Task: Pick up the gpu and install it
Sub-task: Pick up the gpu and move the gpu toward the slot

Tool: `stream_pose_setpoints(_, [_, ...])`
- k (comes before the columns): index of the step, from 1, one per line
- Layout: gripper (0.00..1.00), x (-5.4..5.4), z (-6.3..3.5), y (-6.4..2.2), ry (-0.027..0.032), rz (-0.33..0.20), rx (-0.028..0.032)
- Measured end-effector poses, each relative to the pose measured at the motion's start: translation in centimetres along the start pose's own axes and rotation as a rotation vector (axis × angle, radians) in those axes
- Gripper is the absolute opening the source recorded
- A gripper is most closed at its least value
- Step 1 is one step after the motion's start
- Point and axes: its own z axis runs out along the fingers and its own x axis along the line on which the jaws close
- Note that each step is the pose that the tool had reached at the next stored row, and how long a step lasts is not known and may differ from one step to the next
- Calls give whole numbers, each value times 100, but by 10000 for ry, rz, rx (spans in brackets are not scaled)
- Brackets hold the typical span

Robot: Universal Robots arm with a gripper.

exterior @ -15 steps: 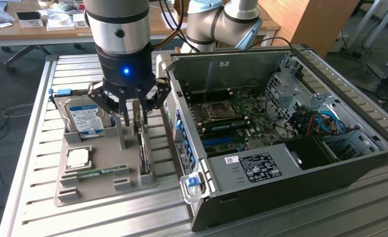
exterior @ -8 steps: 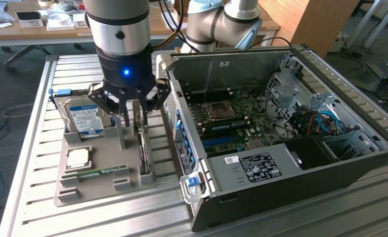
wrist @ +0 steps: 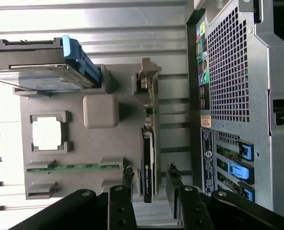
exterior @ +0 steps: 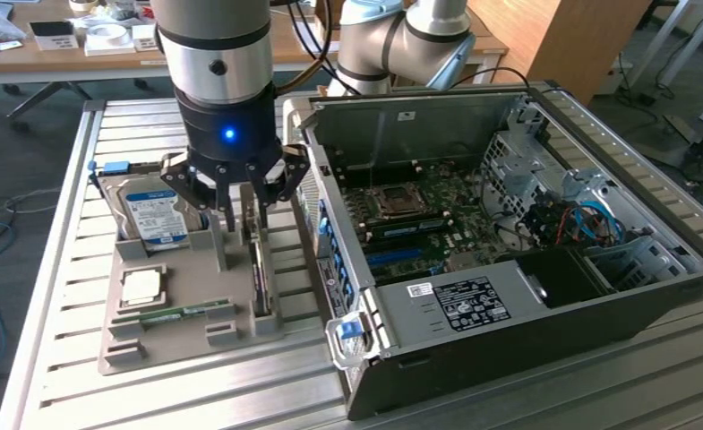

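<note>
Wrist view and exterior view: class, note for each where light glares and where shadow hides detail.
Exterior view: a blue light glows on the arm; the table shines pale; the computer case is partly shadowed inside. Wrist view: the processor glares white; the gpu reads nearly black.

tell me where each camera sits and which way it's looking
Exterior view: off the arm and high up, looking down on the grey tray and the open computer case; the arm and its gripper show.
Wrist view: on the wrist, looking down past the open fingers, which straddle the gpu standing on edge, with a gap on each side.
Shared: gpu, grey tray, hard drive, computer case.
</note>
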Motion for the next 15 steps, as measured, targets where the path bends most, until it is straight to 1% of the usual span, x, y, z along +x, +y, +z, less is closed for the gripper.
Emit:
stream_pose_setpoints(8, [42,1,37,-2,2,0,-10])
stream_pose_setpoints(15, [42,-13,39,-2,1,-1,-11])
